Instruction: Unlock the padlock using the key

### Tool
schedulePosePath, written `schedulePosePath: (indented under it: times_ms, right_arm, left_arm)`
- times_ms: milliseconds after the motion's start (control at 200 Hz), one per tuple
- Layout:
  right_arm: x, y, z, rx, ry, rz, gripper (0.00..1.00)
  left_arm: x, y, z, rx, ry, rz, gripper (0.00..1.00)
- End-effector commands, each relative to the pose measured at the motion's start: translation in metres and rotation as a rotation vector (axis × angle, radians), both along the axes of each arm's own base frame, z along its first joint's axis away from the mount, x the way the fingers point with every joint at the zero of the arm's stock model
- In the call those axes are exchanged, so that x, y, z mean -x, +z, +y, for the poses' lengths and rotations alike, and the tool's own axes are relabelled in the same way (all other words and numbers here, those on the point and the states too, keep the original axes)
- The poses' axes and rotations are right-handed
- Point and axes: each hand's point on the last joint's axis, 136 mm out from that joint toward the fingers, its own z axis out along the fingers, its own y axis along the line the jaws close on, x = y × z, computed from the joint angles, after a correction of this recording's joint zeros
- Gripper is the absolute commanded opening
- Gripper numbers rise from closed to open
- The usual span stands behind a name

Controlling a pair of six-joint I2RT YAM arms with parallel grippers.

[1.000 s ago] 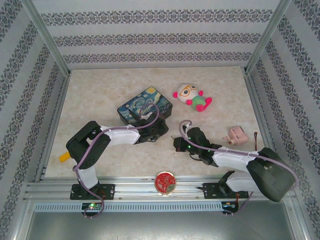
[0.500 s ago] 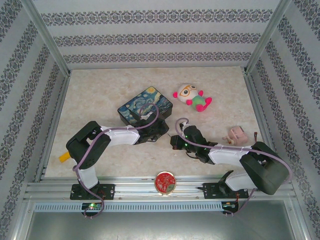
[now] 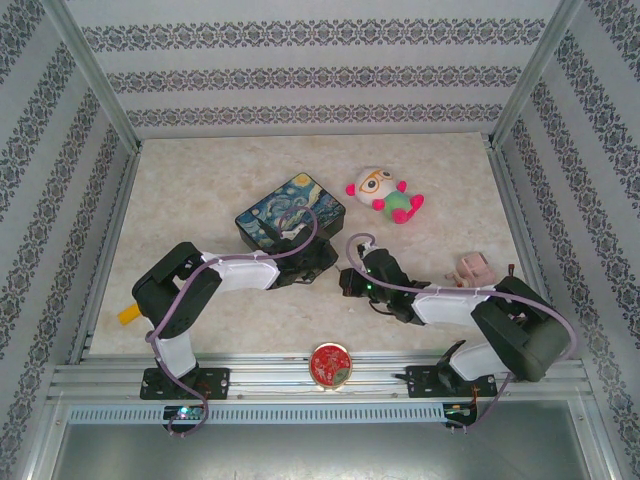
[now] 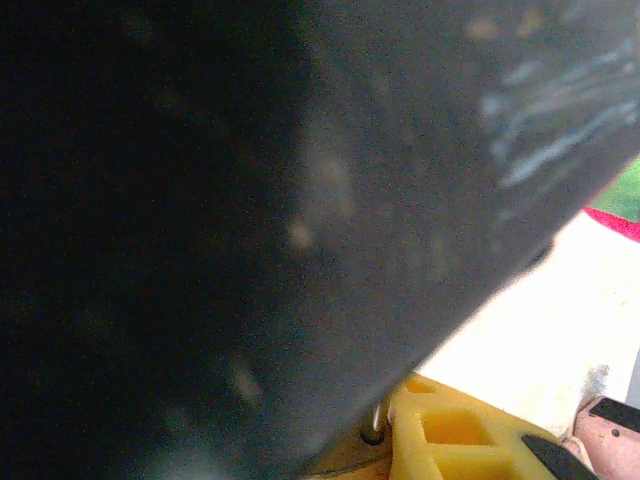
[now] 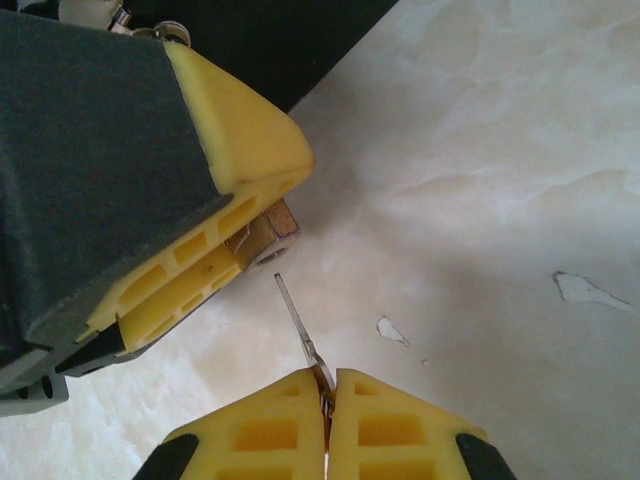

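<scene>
The padlock [image 5: 268, 232] sits in the middle of the bench [image 3: 200, 190], just on the near side of the painted tin box [image 3: 290, 212], held off the surface. Only a brass corner pokes out, because the left fingers [image 5: 235, 135] are pinching it between their yellow pads. From the left wrist the box wall blocks nearly everything, with a bit of thin silvery wire showing beside one yellow pad.

Right below the brass corner comes the key [image 5: 298, 325]. The right fingers [image 5: 270, 430] are pressed together on its head, and the thin blade stands out from them, slanting up towards the lock. Its tip is just beside the brass body. I can't tell whether it touches, and I can't make out the keyhole from here.

Over the last second the right arm has edged left and closed a little of the gap to the left arm, which hasn't budged. So, as I read it, the approach is nearly done and the fiddly part is next: getting the tip lined up with the slot and pushed in before any turning. The blade looks skewed against the lock, so it may glance off.

Further out, a plush toy [image 3: 386, 195] lies just right of the box, and a small pink thing [image 3: 472, 270] is at the right.
</scene>
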Motion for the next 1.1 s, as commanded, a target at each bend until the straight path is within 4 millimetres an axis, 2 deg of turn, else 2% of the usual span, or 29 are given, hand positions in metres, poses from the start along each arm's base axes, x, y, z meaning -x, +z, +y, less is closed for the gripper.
schedulePosePath:
  times_ms: [0, 450, 889, 1094]
  right_arm:
    - [-0.012, 0.013, 0.01, -0.023, -0.006, -0.047, 0.0]
    - [-0.016, 0.003, 0.014, -0.042, -0.026, -0.029, 0.0]
    - [-0.003, 0.004, -0.002, -0.04, -0.037, -0.057, 0.0]
    - [-0.003, 0.002, -0.004, -0.028, -0.042, -0.057, 0.0]
  left_arm:
    - [0.005, 0.005, -0.019, 0.121, -0.014, 0.022, 0.24]
    - [0.006, 0.006, -0.017, 0.128, -0.006, 0.016, 0.24]
    - [0.004, 0.008, -0.014, 0.138, 0.008, 0.004, 0.24]
    - [0.004, 0.008, -0.014, 0.149, 0.011, 0.001, 0.24]
